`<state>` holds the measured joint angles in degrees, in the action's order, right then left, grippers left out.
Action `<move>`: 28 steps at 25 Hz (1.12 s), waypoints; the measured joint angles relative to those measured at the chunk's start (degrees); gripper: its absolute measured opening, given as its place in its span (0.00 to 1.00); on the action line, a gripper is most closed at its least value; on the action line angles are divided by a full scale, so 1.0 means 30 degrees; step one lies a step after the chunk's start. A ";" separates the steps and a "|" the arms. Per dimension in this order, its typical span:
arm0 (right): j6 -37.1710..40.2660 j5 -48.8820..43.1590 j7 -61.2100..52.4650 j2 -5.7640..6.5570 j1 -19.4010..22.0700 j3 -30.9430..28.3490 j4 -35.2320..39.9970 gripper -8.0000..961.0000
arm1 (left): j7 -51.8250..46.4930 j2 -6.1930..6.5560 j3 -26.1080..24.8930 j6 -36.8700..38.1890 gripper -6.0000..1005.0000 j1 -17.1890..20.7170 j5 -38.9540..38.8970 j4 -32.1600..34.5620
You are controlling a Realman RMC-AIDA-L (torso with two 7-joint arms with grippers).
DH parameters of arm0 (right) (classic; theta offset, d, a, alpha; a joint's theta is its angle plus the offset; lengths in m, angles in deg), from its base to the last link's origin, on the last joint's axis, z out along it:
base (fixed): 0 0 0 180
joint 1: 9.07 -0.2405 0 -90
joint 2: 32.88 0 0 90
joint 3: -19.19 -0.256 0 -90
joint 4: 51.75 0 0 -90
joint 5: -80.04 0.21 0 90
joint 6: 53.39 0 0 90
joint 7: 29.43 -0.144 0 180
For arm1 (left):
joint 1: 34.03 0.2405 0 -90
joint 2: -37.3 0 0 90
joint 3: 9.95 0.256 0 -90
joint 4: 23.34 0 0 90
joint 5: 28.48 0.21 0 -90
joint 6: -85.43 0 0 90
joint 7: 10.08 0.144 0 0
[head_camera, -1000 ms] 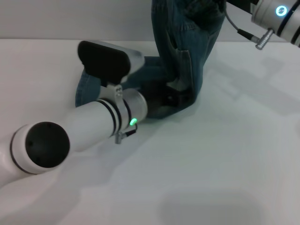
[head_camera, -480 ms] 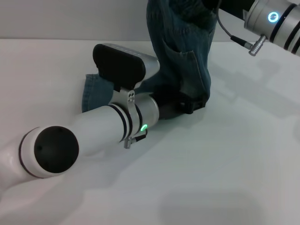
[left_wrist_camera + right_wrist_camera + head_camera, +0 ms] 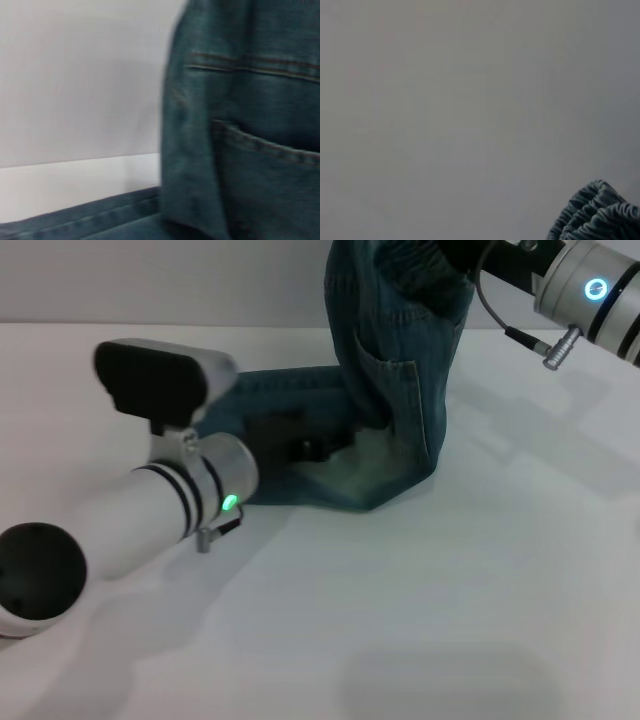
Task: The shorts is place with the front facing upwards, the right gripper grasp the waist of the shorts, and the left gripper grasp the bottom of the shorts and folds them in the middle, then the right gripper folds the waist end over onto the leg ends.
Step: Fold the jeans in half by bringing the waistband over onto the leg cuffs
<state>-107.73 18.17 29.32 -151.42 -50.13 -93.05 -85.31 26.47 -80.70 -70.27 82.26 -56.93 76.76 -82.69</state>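
Shorts hoisted by the waist, legs trailing on the counter

Head view: our right pincer [image 3: 462, 252] sits at the top edge, its grip hidden, with the shorts [image 3: 400, 360] hanging from there; we judge it holds the waist. The lower denim lies on the white counter [image 3: 450, 590], where our left pincer [image 3: 315, 447] moves low over the cloth (fingers too dark to read). Left wrist view: a pocket seam [image 3: 260, 145] hangs close, limp and heavy-draping. Right wrist view: only the waist of the shorts [image 3: 595, 215] shows, puckered. Soft denim; the stitched hems should give the firmest hold.
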 joint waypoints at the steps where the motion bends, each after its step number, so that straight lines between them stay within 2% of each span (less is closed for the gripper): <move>1: 0.0002 0.0000 0.0003 0.0014 0.0023 -0.0010 -0.0003 0.10 | 0.0006 0.0008 -0.0308 -0.0009 0.77 0.0311 0.0127 -0.0209; 7: 0.0010 0.0000 0.0009 0.0022 0.0000 0.0115 0.0071 0.10 | 0.0042 -0.0045 -0.2713 0.0512 0.77 0.2470 0.1915 -0.1738; 14: 0.0356 -0.0008 -0.0222 0.0012 -0.0465 0.1210 0.0186 0.10 | 0.0051 -0.0007 -0.5249 0.2724 0.77 0.3452 0.2397 -0.1749; 23: 0.1161 0.0003 -0.1089 -0.0079 -0.1450 0.3850 0.0418 0.11 | 0.0063 -0.0022 -0.5858 0.4413 0.76 0.3475 0.2451 -0.1029; 28: 0.1703 0.0025 -0.1333 -0.0113 -0.1647 0.4662 0.0665 0.10 | 0.0059 -0.0021 -0.5890 0.4936 0.76 0.3521 0.2453 -0.0882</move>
<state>-102.62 18.25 25.32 -151.76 -55.07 -79.07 -83.32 26.65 -80.77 -87.94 97.07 -46.37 84.12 -85.34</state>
